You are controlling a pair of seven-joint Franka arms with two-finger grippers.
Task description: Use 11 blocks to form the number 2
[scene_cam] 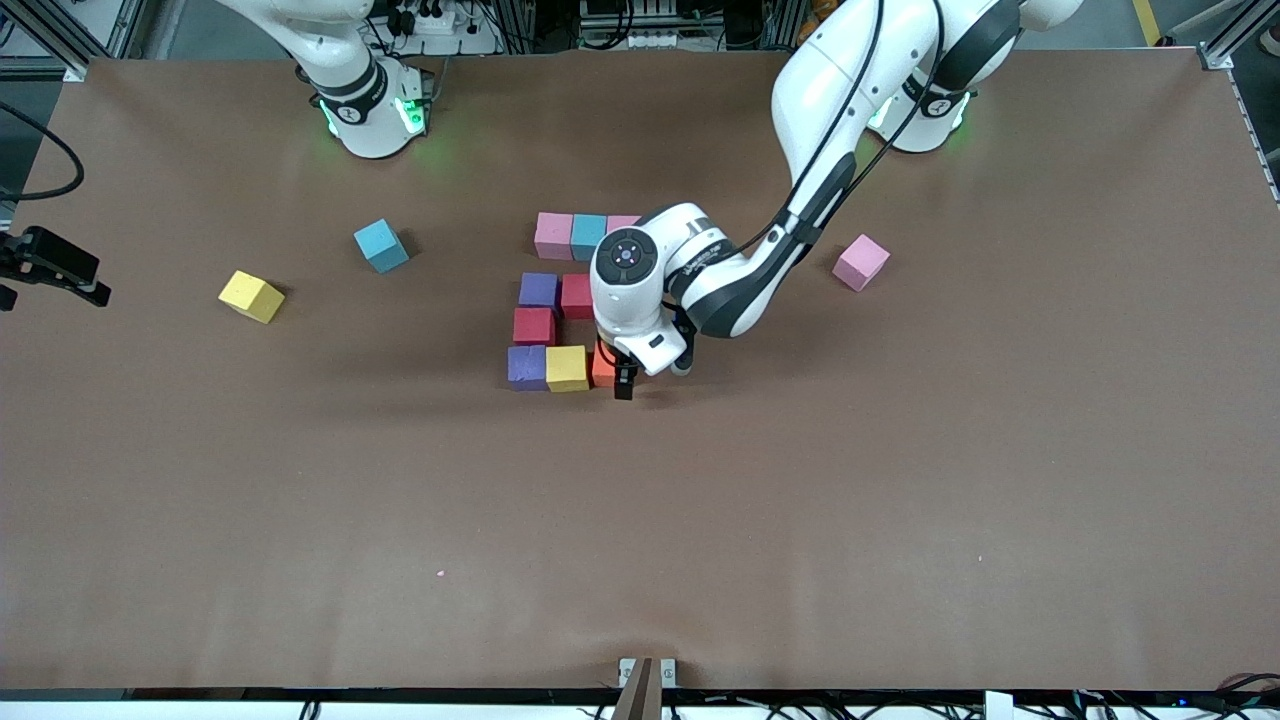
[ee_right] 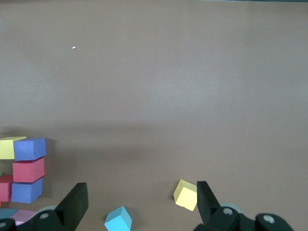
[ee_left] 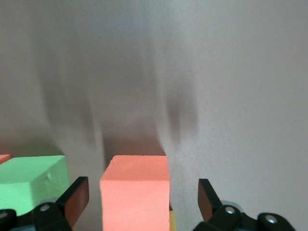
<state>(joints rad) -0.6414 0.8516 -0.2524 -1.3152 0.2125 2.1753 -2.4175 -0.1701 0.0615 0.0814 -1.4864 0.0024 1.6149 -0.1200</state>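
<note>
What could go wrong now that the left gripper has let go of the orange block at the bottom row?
The left gripper is open with its fingers close on both sides of the orange block. Lifting off crooked might drag it away from the yellow block beside it, or nudge the green block.

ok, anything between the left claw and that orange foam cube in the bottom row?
Nothing visible. The left claw stands open around the orange foam cube, a gap on each side. The green foam cube sits beside it, outside the fingers.
</note>
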